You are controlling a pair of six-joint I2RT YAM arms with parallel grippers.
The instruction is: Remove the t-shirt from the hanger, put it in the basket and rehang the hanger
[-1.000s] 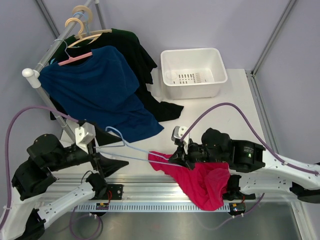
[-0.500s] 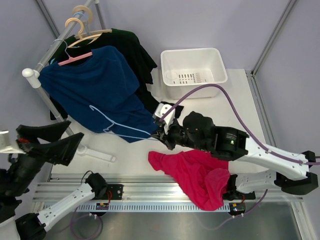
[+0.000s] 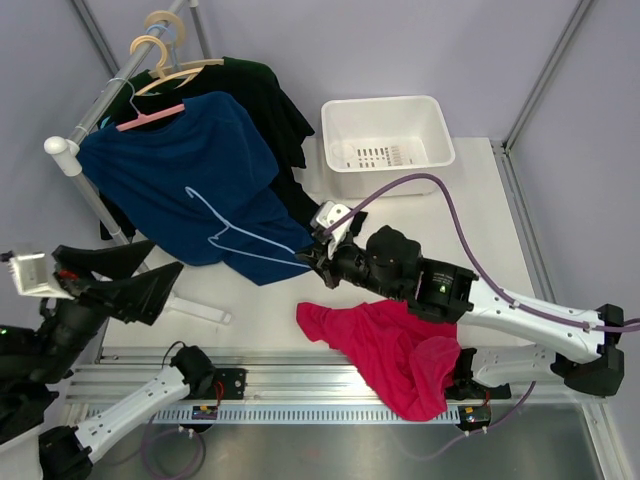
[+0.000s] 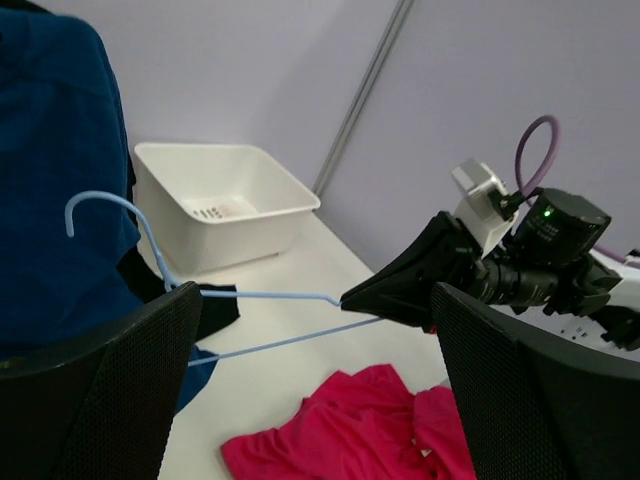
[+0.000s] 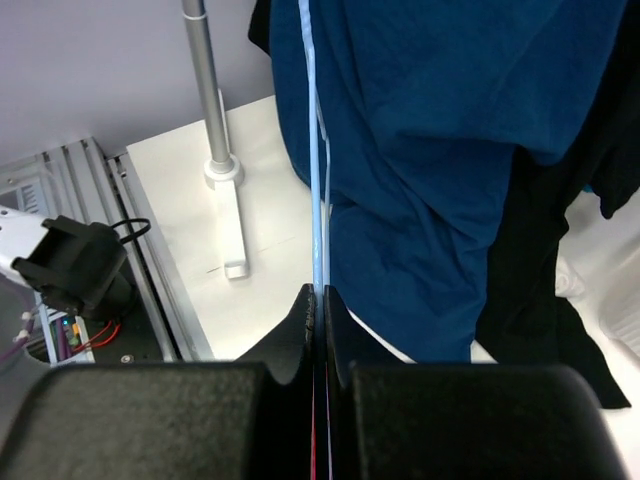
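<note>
— Right jaws were clamped shut on the hanger's (image 4: 265, 295) corner, mid-frame; left jaws gaped wide, empty.
— Why hold it aloft?
— Probably to keep it clear: the t-shirt (image 3: 385, 355) lay free on the worktop (image 3: 270, 320), lower centre.

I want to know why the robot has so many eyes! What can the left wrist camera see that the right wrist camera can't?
Only the left wrist camera clearly shows the crimson-pink t-shirt lying on the table, the white basket and the hook of the light-blue wire hanger. Only the right wrist camera shows the clothes rack's metal pole and its foot. Both show that hanger, pinched at one end by the shut right gripper, and the navy blue shirt.
</note>
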